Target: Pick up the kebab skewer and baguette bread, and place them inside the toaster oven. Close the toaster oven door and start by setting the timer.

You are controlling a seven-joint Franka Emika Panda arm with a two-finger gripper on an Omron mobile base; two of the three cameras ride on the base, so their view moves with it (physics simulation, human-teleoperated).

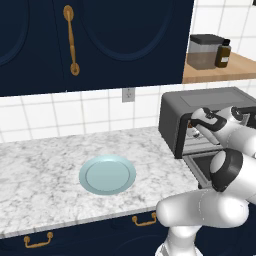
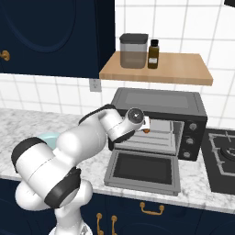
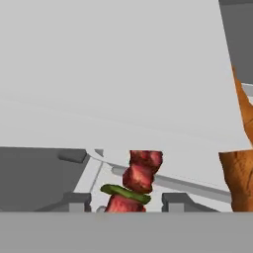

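In the hand view the skewer (image 3: 136, 183) stands right at the gripper (image 3: 123, 210), bottom centre of the frame, its long axis running up and away from the hand: red meat chunks with a green slice threaded between them. The dark tips (image 3: 77, 201) sit low on either side of it, parted a little; whether they pinch the stick or have just let go of it I cannot tell. At the right edge of that frame lies the orange-brown baguette (image 3: 236, 173), beside the skewer and also pointing away. Further off, in the right base view, the hand reaches into the mouth of the oven (image 2: 158, 108) at centre frame, over the door (image 2: 143, 170) dropped flat toward the camera. In the left base view the plate (image 1: 107, 174) sits bare at centre left.
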